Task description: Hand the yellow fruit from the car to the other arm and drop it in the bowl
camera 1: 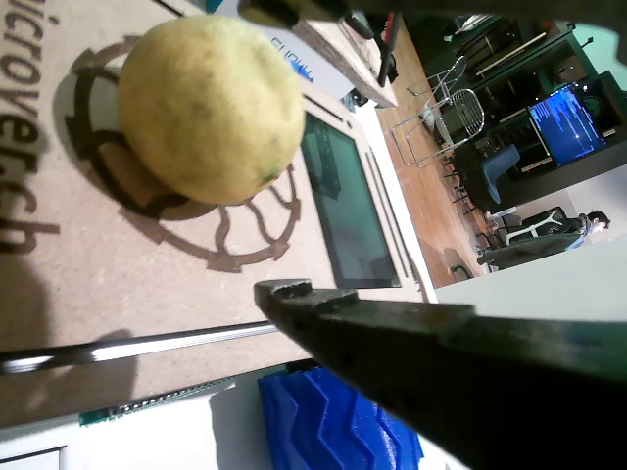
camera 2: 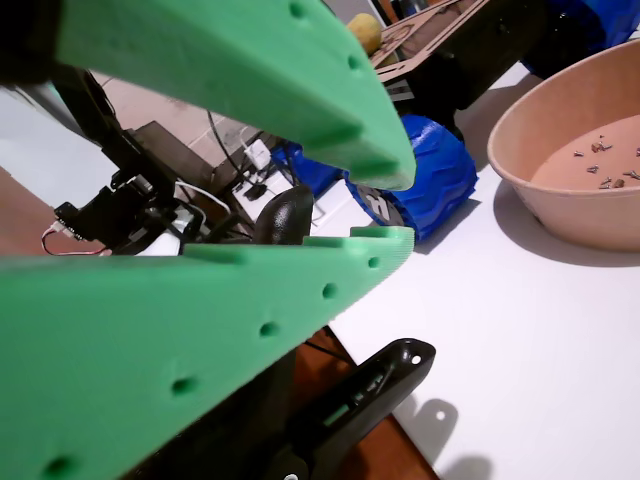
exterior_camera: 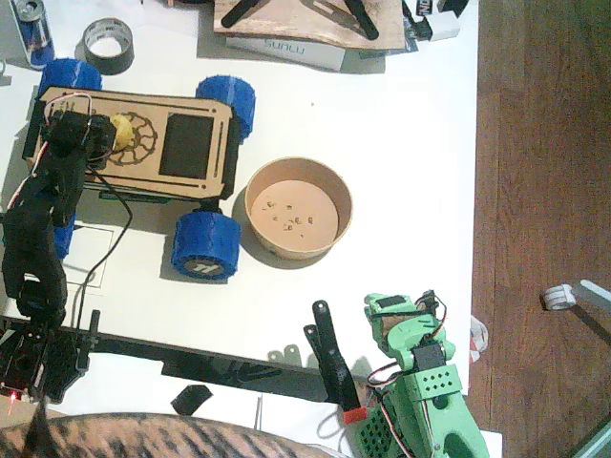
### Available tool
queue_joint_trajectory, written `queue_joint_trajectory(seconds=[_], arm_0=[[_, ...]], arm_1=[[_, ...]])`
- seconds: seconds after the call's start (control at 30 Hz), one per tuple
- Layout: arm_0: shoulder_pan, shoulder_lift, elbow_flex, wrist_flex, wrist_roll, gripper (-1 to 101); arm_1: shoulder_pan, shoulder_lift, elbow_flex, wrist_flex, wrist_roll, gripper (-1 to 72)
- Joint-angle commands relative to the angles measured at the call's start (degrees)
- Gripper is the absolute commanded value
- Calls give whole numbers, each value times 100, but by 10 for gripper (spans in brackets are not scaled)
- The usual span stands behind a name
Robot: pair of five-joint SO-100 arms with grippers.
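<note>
White surface [exterior_camera: 401,124] carries all items; taken as landmark. Grey tape roll [exterior_camera: 108,44] lies flat at its far-left corner, a drinks can [exterior_camera: 34,31] just left of the roll, near the surface's edge. White box lettered "SUNLU" [exterior_camera: 286,50] sits at the far edge under a brown board [exterior_camera: 305,21]. Off the surface's right side, wooden floor [exterior_camera: 539,172] with the white foot of a chair or stand leg on it. A wrist view shows, beyond the surface, a lit blue monitor [camera 1: 571,121] and wire chairs [camera 1: 456,98].
</note>
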Motion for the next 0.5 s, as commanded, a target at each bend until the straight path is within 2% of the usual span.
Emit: queue_joint_trajectory(seconds=[0.0,0.37,0.47], arm_0=[[18,18,-308,-132,-9,347],[9,-343,-360,-606,-18,362],[9,-729,-923,-334,-18,362]], arm_1=[[-53,35,-35,-123,-70,0],[-53,35,-35,-123,-62,0],[-53,35,-35,-123,-62,0]])
